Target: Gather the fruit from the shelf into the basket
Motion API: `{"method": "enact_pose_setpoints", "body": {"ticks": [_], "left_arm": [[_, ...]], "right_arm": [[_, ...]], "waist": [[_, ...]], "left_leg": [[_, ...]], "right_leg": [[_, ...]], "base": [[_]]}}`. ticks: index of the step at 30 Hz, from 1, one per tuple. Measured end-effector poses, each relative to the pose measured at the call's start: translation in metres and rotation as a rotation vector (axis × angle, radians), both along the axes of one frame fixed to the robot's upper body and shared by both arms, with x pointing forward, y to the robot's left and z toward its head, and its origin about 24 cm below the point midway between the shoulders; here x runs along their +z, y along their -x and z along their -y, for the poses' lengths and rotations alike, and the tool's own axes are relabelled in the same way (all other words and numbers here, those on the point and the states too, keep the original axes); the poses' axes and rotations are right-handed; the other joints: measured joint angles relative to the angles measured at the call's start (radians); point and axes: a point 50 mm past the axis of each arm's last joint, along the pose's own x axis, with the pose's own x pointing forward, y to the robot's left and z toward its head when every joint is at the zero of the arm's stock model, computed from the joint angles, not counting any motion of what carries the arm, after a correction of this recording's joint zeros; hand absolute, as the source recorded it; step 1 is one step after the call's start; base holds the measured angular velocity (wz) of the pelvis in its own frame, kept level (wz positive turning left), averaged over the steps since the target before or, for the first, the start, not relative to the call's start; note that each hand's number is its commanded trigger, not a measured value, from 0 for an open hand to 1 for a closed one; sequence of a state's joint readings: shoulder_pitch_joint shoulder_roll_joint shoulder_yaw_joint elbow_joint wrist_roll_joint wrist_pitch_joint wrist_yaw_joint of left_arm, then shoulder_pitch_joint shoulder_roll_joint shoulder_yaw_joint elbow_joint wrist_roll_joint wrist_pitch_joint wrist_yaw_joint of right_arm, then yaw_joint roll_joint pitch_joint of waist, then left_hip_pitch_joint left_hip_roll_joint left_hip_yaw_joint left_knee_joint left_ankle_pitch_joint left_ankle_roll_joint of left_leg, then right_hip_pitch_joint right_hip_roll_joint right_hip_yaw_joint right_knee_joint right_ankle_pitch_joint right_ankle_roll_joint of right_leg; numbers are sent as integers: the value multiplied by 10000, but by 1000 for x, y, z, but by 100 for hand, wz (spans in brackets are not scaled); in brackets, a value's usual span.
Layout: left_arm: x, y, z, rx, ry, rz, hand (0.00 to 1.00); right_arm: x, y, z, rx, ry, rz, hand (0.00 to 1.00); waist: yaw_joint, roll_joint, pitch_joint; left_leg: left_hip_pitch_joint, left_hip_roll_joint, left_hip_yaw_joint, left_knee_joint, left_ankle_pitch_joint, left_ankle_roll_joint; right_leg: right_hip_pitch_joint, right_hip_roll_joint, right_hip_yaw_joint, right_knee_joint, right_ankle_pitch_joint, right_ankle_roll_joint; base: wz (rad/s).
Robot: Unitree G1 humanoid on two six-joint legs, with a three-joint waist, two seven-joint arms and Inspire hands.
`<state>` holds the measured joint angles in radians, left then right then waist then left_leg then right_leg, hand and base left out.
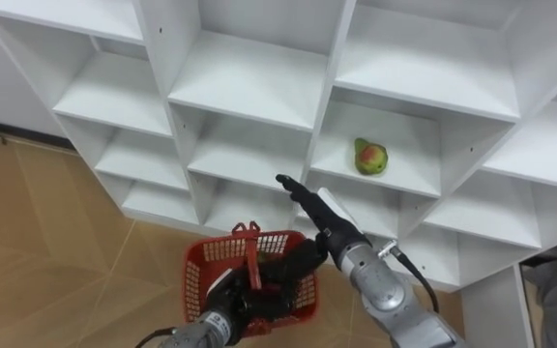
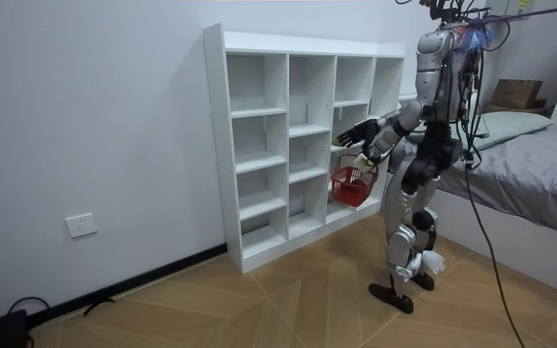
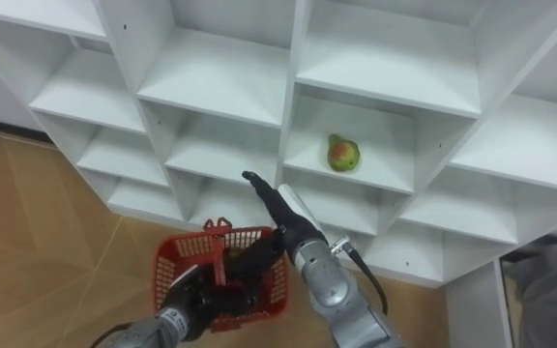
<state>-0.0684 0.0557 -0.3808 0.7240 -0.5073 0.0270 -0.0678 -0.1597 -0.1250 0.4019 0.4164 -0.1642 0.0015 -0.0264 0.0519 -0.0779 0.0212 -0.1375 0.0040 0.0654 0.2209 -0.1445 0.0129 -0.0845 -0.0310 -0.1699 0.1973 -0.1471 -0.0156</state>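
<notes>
The right hand (image 1: 309,200) reaches toward the white closet (image 1: 249,104) with fingers straight and apart, their tips just short of a shelf's front edge. The fruit (image 1: 370,157) lies at its 1 o'clock, alone in a roomy compartment, away from the walls. At 7 o'clock, the left hand (image 1: 226,307) is clamped on the red basket (image 1: 211,253).

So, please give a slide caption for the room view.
Robot with red basket in its left hand reaches its open right hand toward the white closet.
</notes>
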Motion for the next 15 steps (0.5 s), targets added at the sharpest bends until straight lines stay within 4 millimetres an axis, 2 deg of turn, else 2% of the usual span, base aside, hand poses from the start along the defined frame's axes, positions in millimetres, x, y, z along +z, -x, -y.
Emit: {"method": "enact_pose_setpoints", "body": {"ticks": [4,6,9,12,15], "left_arm": [[-2,1,-15,414,-392,-72,100],[-6,9,-29,758,-631,-212,100],[-9,18,-46,1126,-920,-389,100],[-13,31,-59,1357,-1170,-595,100],[-14,35,-67,1662,-1271,-675,100]], "right_arm": [[-2,2,20,-1025,204,159,0],[-8,7,36,-1624,412,-35,0],[-7,6,57,-2550,372,21,0],[-6,6,77,-3279,404,102,0],[-11,7,92,-4001,586,-49,0]], "waist": [[0,-83,-11],[-24,-145,-21],[-93,-158,-25],[-90,-200,-37],[-30,-296,-49]], "left_leg": [[324,-12,42,-162,-1,0],[563,-25,49,-237,-10,5],[636,-32,27,-240,-17,13],[873,-32,77,-332,-18,12],[931,-21,109,-338,-20,10]], "right_leg": [[297,3,14,-135,-7,12],[573,0,-17,-248,-31,34],[663,-6,-29,-269,-34,39],[830,-9,-15,-273,-57,49],[874,-2,23,-254,-72,50]], "base": [[-2],[2],[1],[-2],[-1]]}}
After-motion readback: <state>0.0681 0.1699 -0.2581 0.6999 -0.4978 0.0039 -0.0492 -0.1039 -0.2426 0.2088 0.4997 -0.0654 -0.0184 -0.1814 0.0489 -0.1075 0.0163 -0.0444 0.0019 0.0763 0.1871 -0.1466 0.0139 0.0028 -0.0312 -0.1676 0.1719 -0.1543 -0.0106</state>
